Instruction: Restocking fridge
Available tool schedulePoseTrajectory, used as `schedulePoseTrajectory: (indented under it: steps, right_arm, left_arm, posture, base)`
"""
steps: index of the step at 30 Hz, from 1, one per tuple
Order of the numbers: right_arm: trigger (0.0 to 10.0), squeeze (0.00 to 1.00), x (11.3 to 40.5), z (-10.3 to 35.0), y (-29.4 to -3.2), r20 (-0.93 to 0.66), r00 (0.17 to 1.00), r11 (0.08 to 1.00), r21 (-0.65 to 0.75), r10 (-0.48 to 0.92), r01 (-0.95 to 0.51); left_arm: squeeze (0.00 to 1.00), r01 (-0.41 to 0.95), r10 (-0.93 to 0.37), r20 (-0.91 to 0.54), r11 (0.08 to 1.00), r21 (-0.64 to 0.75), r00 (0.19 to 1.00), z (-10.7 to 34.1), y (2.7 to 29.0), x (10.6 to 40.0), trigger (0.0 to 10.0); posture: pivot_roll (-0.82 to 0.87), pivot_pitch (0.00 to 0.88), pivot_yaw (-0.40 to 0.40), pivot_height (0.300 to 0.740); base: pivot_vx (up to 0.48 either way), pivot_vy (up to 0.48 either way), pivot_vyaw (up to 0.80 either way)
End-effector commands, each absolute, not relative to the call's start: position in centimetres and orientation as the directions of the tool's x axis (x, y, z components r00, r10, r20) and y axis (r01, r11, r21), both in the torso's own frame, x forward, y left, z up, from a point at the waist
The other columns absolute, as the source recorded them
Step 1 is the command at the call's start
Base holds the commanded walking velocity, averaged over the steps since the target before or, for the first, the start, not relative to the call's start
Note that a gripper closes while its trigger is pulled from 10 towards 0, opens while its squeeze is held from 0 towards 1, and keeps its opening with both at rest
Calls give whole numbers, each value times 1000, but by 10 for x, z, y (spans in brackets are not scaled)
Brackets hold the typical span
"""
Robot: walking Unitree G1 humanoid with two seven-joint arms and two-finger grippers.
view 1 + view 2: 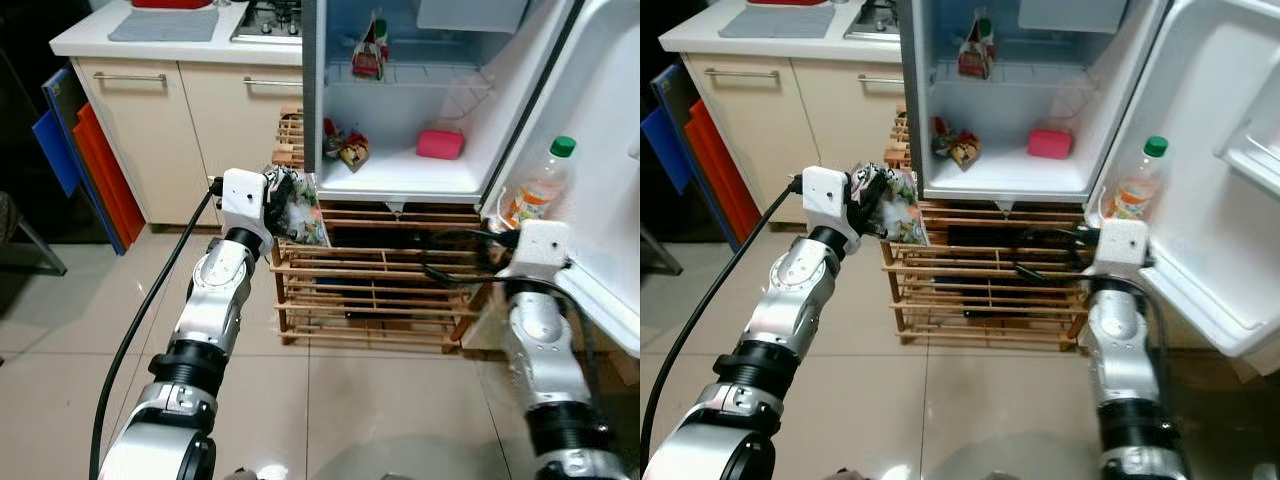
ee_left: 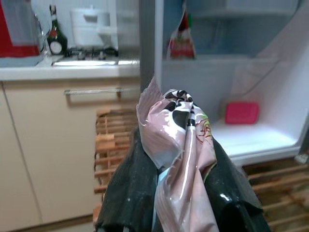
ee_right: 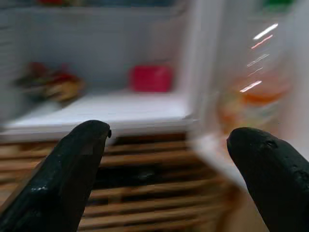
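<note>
the two silver arms are seen nearest, reaching forward over the pale tiled floor (image 1: 60, 330). the left gripper (image 1: 283, 200) is raised at the left front corner of the open fridge (image 1: 400, 180), and its black fingers (image 2: 130, 188) are clamped on a crinkled pink and white snack packet (image 2: 181, 159). the packet is held in the air just outside the fridge wall, above the left end of the wooden slatted crate (image 1: 370, 290), and has not yet been set on a shelf. the right gripper (image 1: 450, 255) is stretched out low in front of the crate, below the fridge's bottom edge; its two fingers (image 3: 63, 174) are spread wide apart with nothing between them.

the fridge is seen resting on the crate, with its door (image 1: 610, 130) swung open to the right. in the door's lower pocket an upright bottle (image 1: 540, 185) with a green cap and orange liquid is stood. on the fridge floor a pink box (image 1: 440, 144) is laid towards the right, and a small heap of coloured packets (image 1: 345, 148) is laid at the left, well apart from it. on the wire shelf above, a red and white bag (image 1: 370, 50) is stood upright.

further back and to the left, cream cabinets (image 1: 150, 140) are seen under a white counter, on which a gas hob (image 1: 268, 20) and a grey cloth (image 1: 165, 25) are placed. blue and orange boards (image 1: 85, 160) are leaned against the cabinet's side.
</note>
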State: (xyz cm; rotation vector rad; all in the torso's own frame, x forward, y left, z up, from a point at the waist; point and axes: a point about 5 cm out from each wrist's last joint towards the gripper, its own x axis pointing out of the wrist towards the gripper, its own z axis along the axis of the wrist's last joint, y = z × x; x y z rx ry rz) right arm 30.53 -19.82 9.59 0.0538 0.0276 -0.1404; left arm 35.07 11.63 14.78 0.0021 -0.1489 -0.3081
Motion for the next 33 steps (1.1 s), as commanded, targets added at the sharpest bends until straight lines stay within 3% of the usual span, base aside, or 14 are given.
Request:
schedulePoseTrajectory:
  steps: [1,5,6,7,9,10,18,33]
  right_arm:
    - [10000,0,305,97,-198,-42,992,989,76,-122,125]
    - [10000,0,302,91,-193,-58,993,991,70,-107,111]
    - [10000,0,300,88,-189,-67,994,993,70,-87,92]
    - [10000,0,298,86,-185,-75,995,995,74,-58,64]
    - [10000,0,297,85,-181,-82,996,997,73,-27,33]
    - [10000,0,296,83,-177,-89,996,998,66,-2,8]
    - [10000,0,290,77,-163,-115,987,994,33,109,-106]
    - [10000,0,284,68,-157,-155,970,983,27,184,-182]
  left_arm:
    - [0,325,-326,203,945,37,923,160,112,350,10000]
    - [0,340,-340,215,940,39,916,164,110,351,10000]
    - [0,352,-354,220,935,51,909,167,108,352,8627]
    - [0,365,-369,227,929,64,901,170,107,352,8549]
    - [0,377,-384,236,923,76,893,172,106,352,8784]
    - [0,389,-397,241,917,86,885,174,103,352,10000]
    - [0,413,-421,251,907,89,872,180,98,351,10000]
    - [0,437,-465,222,884,163,857,181,93,353,10000]
  posture:
    - [-63,0,0,740]
    - [-65,0,5,740]
    - [-66,0,6,740]
    - [-66,0,6,740]
    - [-68,0,6,740]
    - [-67,0,7,740]
    - [-62,0,9,740]
    - [-62,0,12,740]
  base:
    - [0,0,0]
    - [304,0,0]
    - [480,0,0]
    - [480,0,0]
    - [480,0,0]
    - [480,0,0]
    - [480,0,0]
    - [474,0,0]
